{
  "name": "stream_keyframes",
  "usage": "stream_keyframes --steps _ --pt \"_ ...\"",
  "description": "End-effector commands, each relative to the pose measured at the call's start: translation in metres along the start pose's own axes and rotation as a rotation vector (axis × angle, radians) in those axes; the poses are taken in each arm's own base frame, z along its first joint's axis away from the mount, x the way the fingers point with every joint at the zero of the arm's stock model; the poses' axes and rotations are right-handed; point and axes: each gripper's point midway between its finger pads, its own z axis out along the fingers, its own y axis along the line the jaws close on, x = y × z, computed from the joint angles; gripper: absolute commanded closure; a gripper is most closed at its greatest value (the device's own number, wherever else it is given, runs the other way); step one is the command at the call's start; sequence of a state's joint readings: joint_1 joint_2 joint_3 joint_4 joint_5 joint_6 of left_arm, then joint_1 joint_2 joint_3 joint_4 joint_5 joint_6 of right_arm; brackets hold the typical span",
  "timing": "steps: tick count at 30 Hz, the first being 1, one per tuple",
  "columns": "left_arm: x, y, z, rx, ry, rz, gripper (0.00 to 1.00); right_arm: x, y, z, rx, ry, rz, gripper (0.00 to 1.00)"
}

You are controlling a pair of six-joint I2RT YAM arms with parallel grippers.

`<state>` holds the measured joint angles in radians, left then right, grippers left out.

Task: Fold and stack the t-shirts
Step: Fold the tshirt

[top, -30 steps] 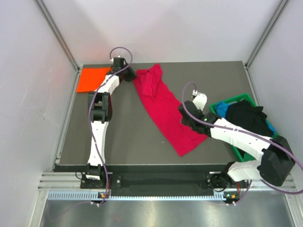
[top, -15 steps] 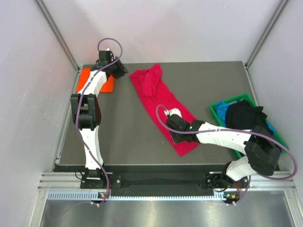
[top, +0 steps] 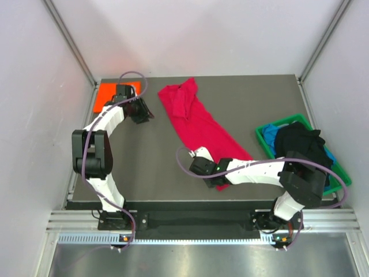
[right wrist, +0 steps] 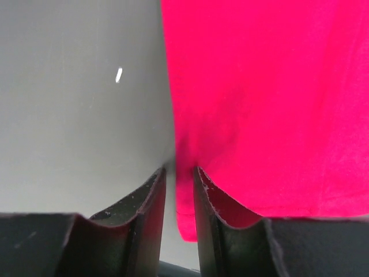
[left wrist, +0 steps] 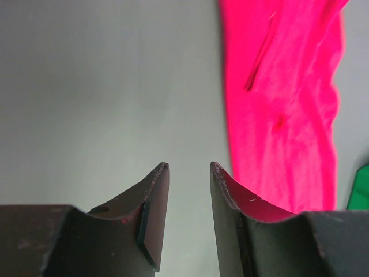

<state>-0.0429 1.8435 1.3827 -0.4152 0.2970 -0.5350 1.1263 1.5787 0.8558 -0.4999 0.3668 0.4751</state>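
Overhead, the crimson t-shirt is lying with its long axis running diagonally. The right gripper is sitting at its near left edge, much nearer than the left gripper, which is hanging left of its collar end. From the left wrist, the jaws are standing slightly apart, holding nothing. From the right wrist, the shirt's edge is entering a narrow gap; a pinch I cannot tell.

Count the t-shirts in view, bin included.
4: red shirt spread mid-table; orange shirt lying flat at the far left corner; black shirt and blue shirt heaped in the green bin. More may be hidden underneath.
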Motion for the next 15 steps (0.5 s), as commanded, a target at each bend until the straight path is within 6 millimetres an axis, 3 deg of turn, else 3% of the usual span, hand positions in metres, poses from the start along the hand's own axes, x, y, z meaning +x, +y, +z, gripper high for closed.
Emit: stream_keyframes --steps 1,4,8,10,11,15 --pt "-0.007 0.002 -0.020 0.011 -0.042 0.034 0.60 0.006 -0.009 0.006 0.111 0.008 -0.004 0.74" --pt "0.000 0.012 -0.022 -0.005 -0.021 0.028 0.60 0.015 -0.007 0.009 0.125 0.035 -0.012 0.79" --pt "0.004 0.015 -0.024 -0.012 -0.023 0.035 0.60 0.009 0.010 -0.001 0.091 0.030 -0.013 1.00" --pt "0.005 0.017 -0.020 -0.016 -0.020 0.031 0.60 0.001 0.020 -0.007 0.062 0.023 0.000 1.00" --pt "-0.002 0.030 -0.022 -0.026 -0.027 -0.004 0.61 0.000 0.027 -0.009 0.041 0.028 0.001 1.00" --pt "-0.003 0.047 -0.020 -0.031 -0.012 -0.080 0.61 -0.010 0.051 -0.016 -0.011 0.047 0.031 1.00"
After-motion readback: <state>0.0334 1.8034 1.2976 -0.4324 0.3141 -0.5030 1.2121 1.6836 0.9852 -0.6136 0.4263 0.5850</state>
